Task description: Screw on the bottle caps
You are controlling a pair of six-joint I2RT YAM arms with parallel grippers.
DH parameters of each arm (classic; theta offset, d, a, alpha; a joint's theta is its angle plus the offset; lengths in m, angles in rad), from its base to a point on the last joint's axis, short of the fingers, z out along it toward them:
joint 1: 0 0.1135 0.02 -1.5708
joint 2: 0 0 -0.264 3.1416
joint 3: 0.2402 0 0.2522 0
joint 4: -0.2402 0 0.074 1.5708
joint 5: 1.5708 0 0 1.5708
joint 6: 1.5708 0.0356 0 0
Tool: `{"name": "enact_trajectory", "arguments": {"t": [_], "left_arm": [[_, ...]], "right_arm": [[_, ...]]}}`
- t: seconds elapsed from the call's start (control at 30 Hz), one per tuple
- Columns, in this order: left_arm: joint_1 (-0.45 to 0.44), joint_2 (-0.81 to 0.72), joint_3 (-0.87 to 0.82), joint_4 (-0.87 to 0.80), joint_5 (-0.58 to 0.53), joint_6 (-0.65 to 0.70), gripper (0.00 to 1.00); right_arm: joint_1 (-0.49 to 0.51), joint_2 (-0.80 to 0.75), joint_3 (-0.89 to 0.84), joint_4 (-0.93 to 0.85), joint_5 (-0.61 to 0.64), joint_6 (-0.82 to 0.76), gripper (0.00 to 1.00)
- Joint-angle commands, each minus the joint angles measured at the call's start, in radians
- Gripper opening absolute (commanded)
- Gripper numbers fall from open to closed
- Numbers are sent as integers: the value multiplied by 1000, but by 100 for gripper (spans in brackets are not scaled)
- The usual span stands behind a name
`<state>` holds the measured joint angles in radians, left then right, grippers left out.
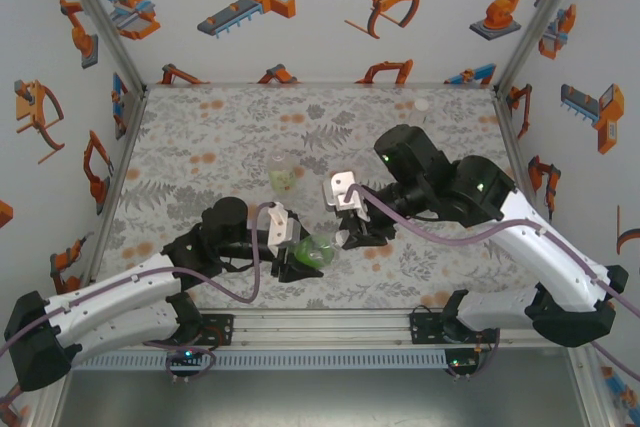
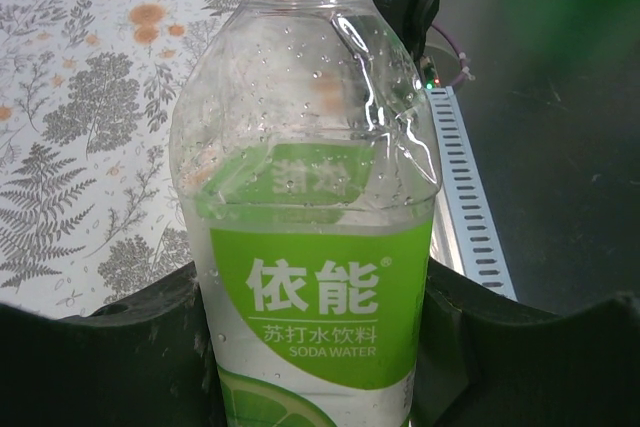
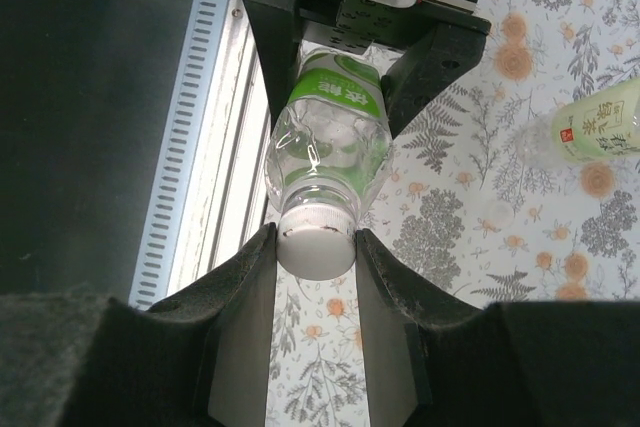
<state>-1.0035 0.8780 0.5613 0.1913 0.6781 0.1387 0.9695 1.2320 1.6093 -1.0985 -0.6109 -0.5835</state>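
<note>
The left gripper clamps the body of the green-labelled bottle and tips it so that its neck faces the right gripper, whose fingers pinch the white cap on that neck, apparently braced for twisting it tight.

Green-labelled bottle (dented) clamped between dark fingers — floral mat behind.

Bare mat beyond yellowish bottle
</note>
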Motion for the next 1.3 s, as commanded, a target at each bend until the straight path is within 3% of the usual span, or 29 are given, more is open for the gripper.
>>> {"name": "enact_trajectory", "arguments": {"t": [0.0, 0.23, 0.4, 0.77, 1.27], "left_arm": [[-7, 3, 73, 95, 15, -26, 0], [-7, 24, 84, 100, 47, -29, 0], [-7, 15, 80, 95, 4, -15, 0], [-7, -51, 35, 53, -235, 29, 0], [-7, -54, 15, 68, -309, 39, 0]], "right_arm": [[27, 26, -24, 20, -21, -52, 3], [40, 15, -38, 53, -30, -67, 1], [39, 31, -47, 98, -23, 57, 0], [39, 3, -130, 201, 92, 526, 0], [38, 13, -208, 348, 221, 1210, 0]]}}
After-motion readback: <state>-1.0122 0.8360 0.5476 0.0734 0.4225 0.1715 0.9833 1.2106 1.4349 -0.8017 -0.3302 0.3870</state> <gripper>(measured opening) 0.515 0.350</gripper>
